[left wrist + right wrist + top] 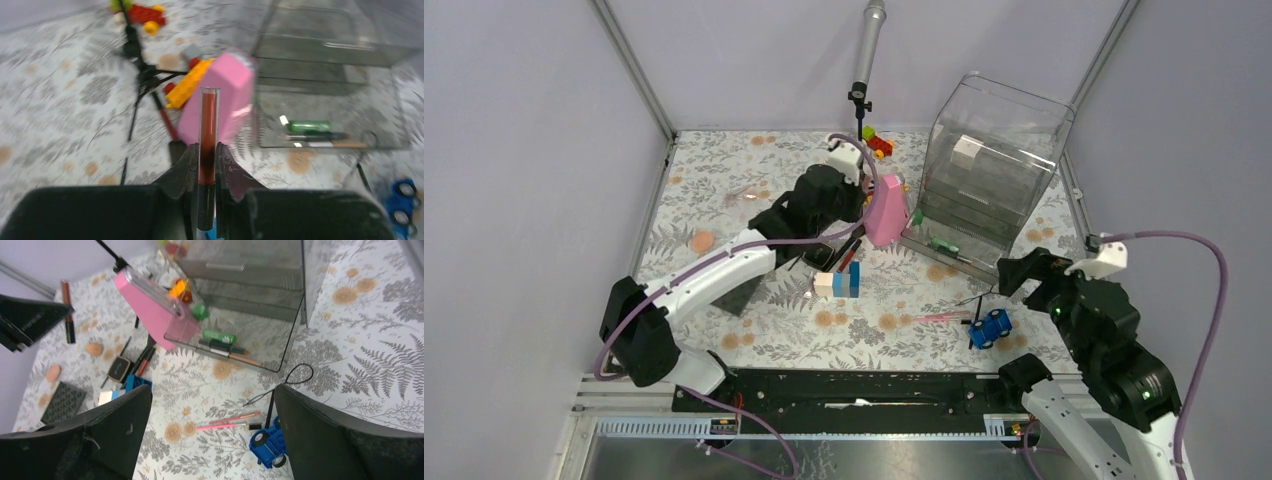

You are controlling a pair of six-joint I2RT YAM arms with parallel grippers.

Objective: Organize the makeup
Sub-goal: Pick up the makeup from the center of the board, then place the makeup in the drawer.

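**Left arm mid-carry, right arm idle.** The left gripper (pixel 207 152) is clenched on a slim red-filled stick (pixel 208 120), prob. a lip pencil or gloss (motion blur, so exact type unclear). It holds the stick above the table (pixel 724 170) near ctr-rear, just beside the pink cone-shaped object (pixel 886 210). The stick's long axis runs crosswise to the fingers; its clear-capped end projects above the tips and its lower end sticks out below them. Target, by judgement: the pulled-out tray (pixel 370 115) of the clear organiser (pixel 994 160), which stands toward the right rear corner of the table. The tray lies to the right of the jaws, beyond the pink object. It holds a green tube (pixel 310 126) and pencils (pixel 320 136), all laid lengthwise along the tray's front edge, i.e. roughly crosswise to the held stick. The coming move thus turns on a rightward shift past the pink object, plus a wrist turn to bring the stick parallel w/ those items. The right gripper (pixel 210 395) hangs near the right edge w/ jaws spread wide, grasping nothing. It is the nearer arm to the loose pink pencils (pixel 230 421) beside the blue toy car (pixel 269 442).
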